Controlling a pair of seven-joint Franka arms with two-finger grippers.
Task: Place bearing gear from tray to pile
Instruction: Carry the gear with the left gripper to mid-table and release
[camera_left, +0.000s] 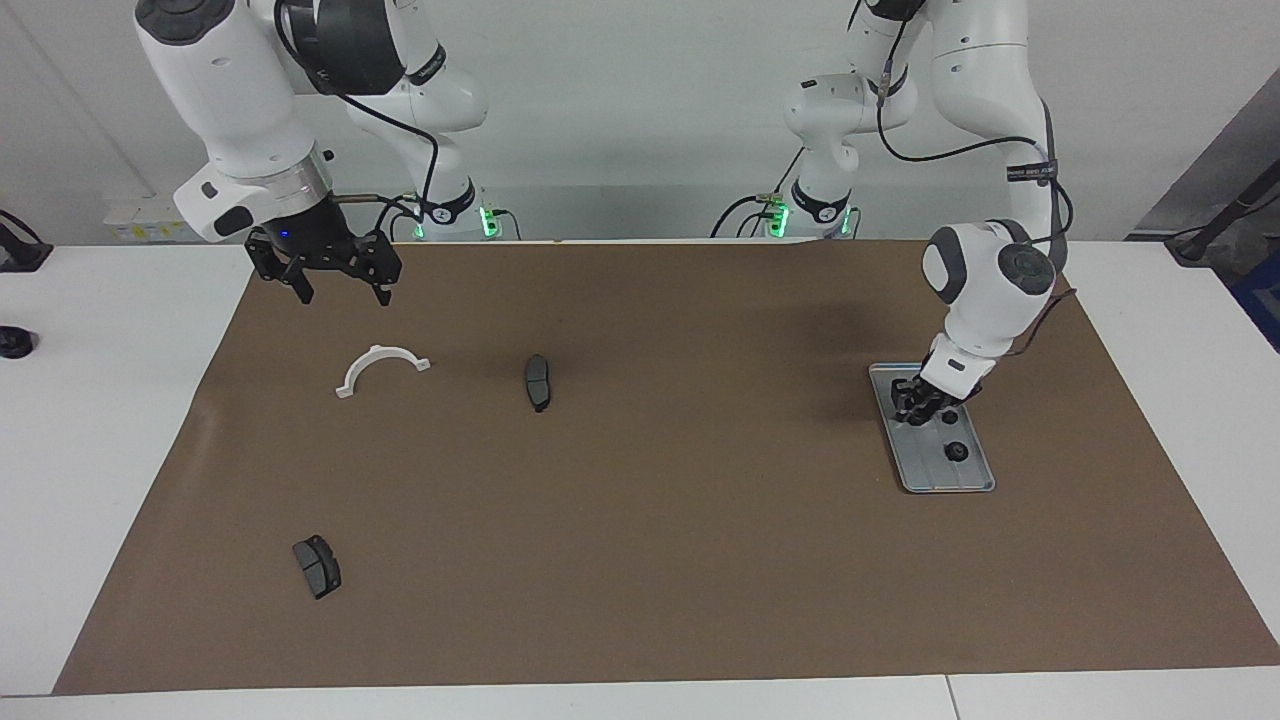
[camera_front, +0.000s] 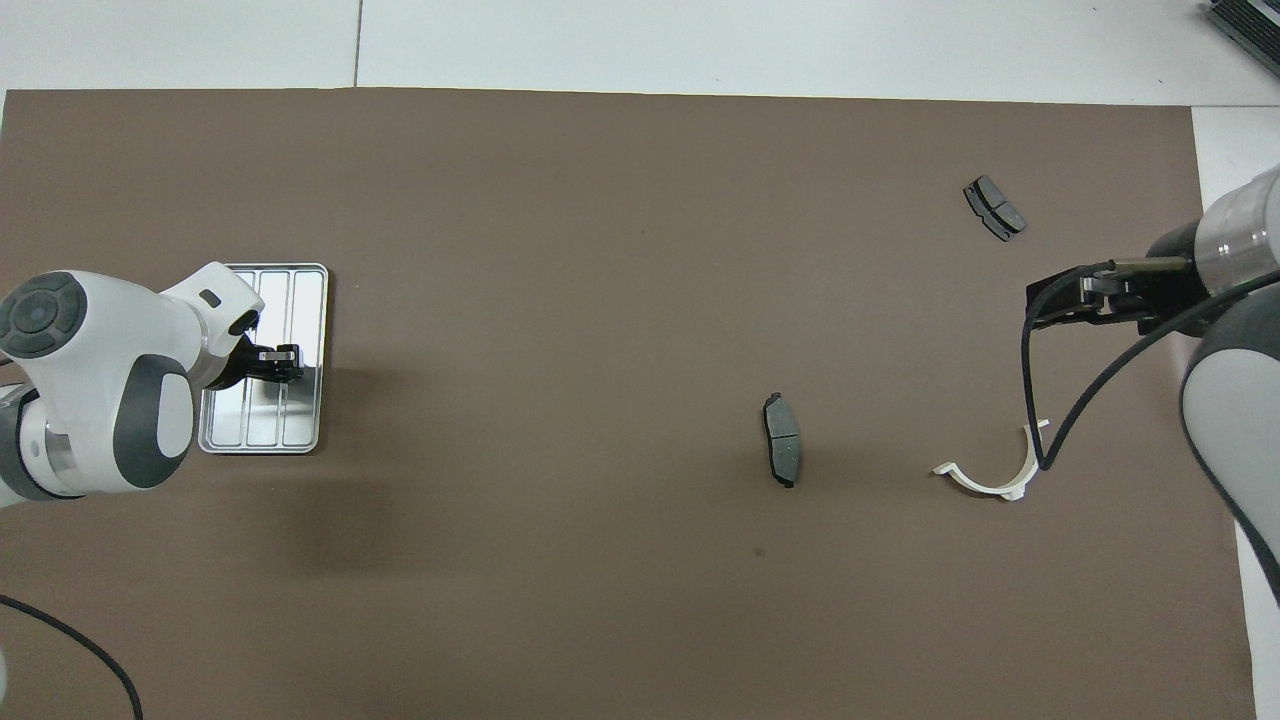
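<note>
The silver-grey tray lies on the brown mat at the left arm's end; in the overhead view the arm covers part of it. A small dark bearing gear sits in the tray, on the part farther from the robots; it is hidden in the overhead view. My left gripper is down in the tray, beside the gear. The pile is a white half-ring bracket and two dark brake pads. My right gripper waits open and empty above the mat near the bracket.
The brown mat covers most of the white table. One brake pad lies mid-table, the other farther from the robots at the right arm's end. A black cable hangs from the right arm over the bracket.
</note>
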